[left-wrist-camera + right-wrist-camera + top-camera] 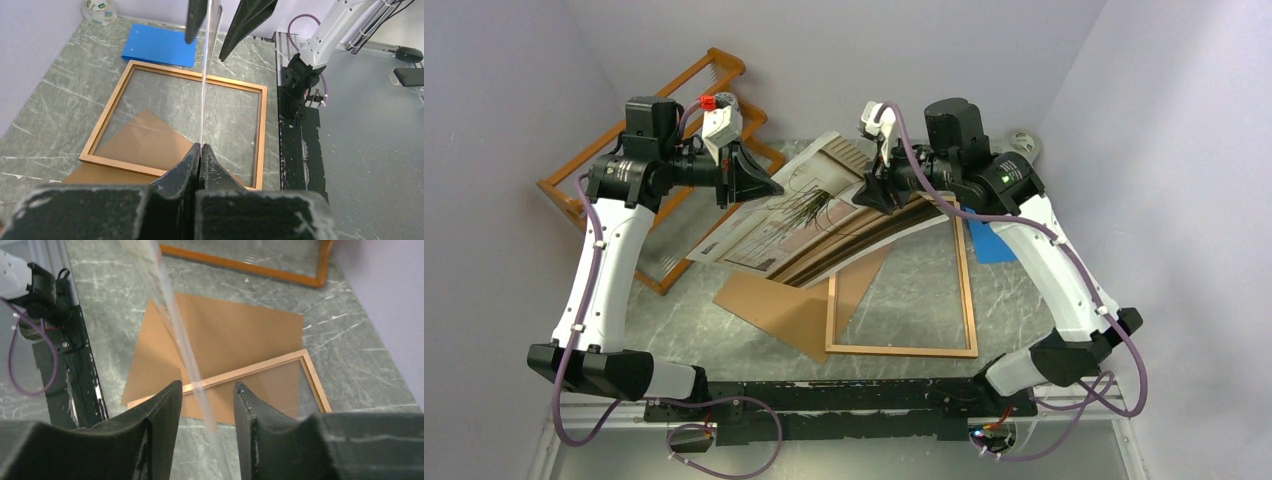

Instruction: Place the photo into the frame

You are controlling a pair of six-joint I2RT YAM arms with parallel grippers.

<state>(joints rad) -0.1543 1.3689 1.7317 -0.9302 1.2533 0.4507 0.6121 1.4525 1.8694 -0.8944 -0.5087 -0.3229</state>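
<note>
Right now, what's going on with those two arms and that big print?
The left gripper is clamped on one edge of the photo and holds it in the air above the table. The right gripper straddles the print's other end with its jaws apart, not pinching it. The frame lies flat on the table below, with one corner resting over a brown backing board. The photo is not in the frame yet.
</note>
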